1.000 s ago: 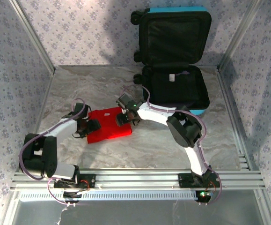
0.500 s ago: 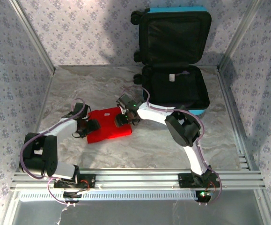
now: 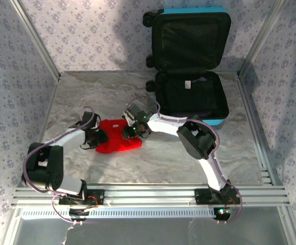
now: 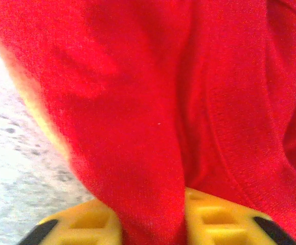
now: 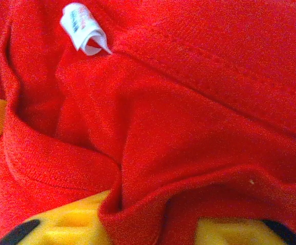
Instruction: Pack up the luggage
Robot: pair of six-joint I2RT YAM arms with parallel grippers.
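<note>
The turquoise luggage [image 3: 220, 121] lies open at the back right, its lid upright against the wall and its black lining bare. A folded red garment [image 3: 116, 142] rests on the marble table left of it. My left gripper [image 3: 97, 136] is shut on the garment's left edge, red cloth [image 4: 153, 204] pinched between its yellow fingers [image 4: 81, 224]. My right gripper [image 3: 133, 131] is shut on the garment's right edge; a fold of cloth [image 5: 153, 204] is bunched between its yellow fingers [image 5: 71, 222]. A white label [image 5: 82, 28] sticks out of the cloth.
Patterned walls with metal posts close in the table on the left, back and right. An aluminium rail [image 3: 148, 194] runs along the near edge. Bare marble [image 3: 86, 97] lies behind the garment and in front of it.
Both grippers have closed on the red garment's two edges. The garment has bunched up and looks narrower and more rumpled than before.
</note>
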